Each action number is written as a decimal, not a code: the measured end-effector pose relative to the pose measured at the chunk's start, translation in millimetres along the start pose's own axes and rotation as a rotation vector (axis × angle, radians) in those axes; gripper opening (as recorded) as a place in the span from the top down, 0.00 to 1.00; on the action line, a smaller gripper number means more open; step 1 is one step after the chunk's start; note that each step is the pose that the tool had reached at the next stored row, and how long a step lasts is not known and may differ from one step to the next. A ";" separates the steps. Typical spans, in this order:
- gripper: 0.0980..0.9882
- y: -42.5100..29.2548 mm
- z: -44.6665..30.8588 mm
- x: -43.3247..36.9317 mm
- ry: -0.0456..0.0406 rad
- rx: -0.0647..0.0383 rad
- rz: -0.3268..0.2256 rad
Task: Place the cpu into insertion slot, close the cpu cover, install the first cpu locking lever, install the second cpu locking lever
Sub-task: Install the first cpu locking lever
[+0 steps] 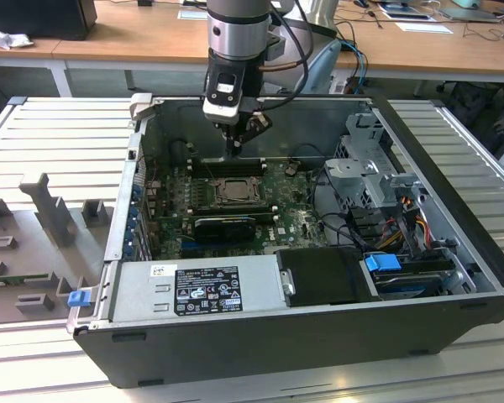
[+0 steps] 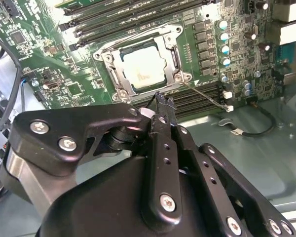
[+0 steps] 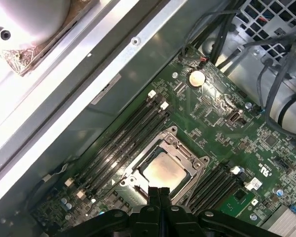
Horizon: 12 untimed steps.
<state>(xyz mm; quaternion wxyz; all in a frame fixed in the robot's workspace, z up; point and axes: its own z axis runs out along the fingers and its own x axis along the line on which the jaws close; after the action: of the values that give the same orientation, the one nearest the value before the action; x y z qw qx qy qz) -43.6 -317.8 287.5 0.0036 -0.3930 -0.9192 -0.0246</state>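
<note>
Your gripper [image 2: 163, 102] hangs empty, fingers pinched together, just beside the cpu cover [image 2: 173, 52], which lies folded over the cpu [image 2: 143, 66] seated in the insertion slot [image 2: 133, 88]. The thin locking lever [image 2: 207, 95] looks unlatched; press it squarely. The open computer case [image 1: 260, 336] lies on a ribbed metal table [image 1: 59, 134], with desks [image 1: 134, 34] behind.

Cpu [image 2: 144, 69] pale silver; cpu cover [image 2: 170, 53] dark silver; circuit board [image 2: 54, 64] green; memory slots [image 2: 133, 17] black; claw [image 2: 164, 102] black.
</note>
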 end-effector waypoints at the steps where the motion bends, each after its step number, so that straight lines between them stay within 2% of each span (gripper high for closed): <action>1: 0.99 0.0 0.0 0.0 0.0004 0.000 -0.009; 9: 0.99 0.0 0.0 0.0 0.0029 0.002 -0.069; 12: 0.99 0.0 0.5 0.0 0.0067 0.004 -0.161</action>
<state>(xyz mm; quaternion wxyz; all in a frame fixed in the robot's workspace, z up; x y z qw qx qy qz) -43.6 -317.8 287.0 0.0055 -0.3176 -0.9479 -0.0242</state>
